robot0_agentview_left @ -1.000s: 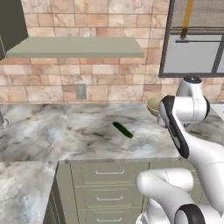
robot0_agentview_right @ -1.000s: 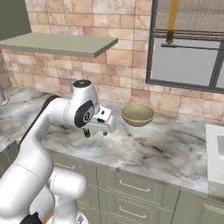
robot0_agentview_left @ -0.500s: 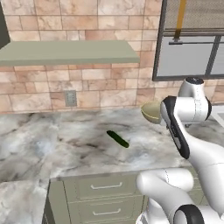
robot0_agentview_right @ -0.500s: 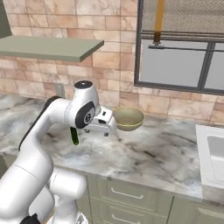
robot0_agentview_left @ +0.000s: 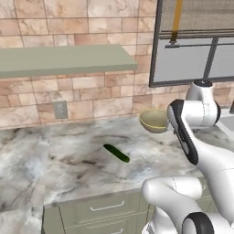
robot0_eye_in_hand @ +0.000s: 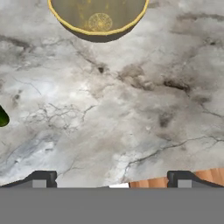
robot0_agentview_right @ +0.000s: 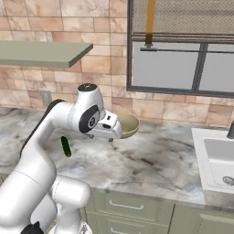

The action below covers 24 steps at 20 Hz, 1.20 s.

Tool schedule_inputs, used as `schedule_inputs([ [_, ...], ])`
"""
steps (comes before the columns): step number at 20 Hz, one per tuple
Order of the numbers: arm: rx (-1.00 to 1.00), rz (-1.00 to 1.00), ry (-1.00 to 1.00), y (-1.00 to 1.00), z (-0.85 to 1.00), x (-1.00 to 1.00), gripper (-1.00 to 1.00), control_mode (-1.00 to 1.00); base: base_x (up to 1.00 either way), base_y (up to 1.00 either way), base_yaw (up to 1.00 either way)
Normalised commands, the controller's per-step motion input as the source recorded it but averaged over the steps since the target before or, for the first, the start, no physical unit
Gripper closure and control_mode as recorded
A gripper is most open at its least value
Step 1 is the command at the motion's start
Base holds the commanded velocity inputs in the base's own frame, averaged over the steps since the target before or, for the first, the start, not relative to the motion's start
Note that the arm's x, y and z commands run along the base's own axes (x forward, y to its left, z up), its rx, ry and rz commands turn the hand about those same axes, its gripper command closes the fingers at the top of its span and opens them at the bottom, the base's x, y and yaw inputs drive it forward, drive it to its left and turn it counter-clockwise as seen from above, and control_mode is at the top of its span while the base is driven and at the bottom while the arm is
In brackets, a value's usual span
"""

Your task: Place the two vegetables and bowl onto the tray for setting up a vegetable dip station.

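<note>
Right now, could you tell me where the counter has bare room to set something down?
Bare marble lies between the bowl and the sink, and left of the green vegetable toward the wall outlet. It also lies under the open hand.

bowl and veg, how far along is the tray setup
Nothing looks done. The bowl stands on the marble counter, and the green vegetable lies on the counter too, apart from it. In hand: nothing; the open gripper hangs over bare counter. Left: both vegetables and the bowl must go onto the tray.
</note>
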Motion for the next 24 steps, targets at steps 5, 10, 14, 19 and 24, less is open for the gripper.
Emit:
schedule_inputs([
  [5, 0.00, 0.00, 0.00, 0.00, 0.00, 0.00, -1.00, 1.00, 0.26, 0.00, -0.05],
  [10, 0.00, 0.16, 0.00, 0.45, -0.04, 0.31, -1.00, -1.00, 0.05, 0.00, 0.00],
  [14, 0.00, 0.39, 0.07, 0.89, 0.00, 0.47, -1.00, -1.00, 0.00, 0.00, 0.00],
  [19, 0.00, 0.30, 0.06, 0.86, -0.07, 0.16, -1.00, -1.00, 0.00, 0.00, 0.00],
  [24, 0.00, 0.21, 0.08, 0.76, -0.23, 0.00, -1.00, -1.00, 0.00, 0.00, 0.00],
])
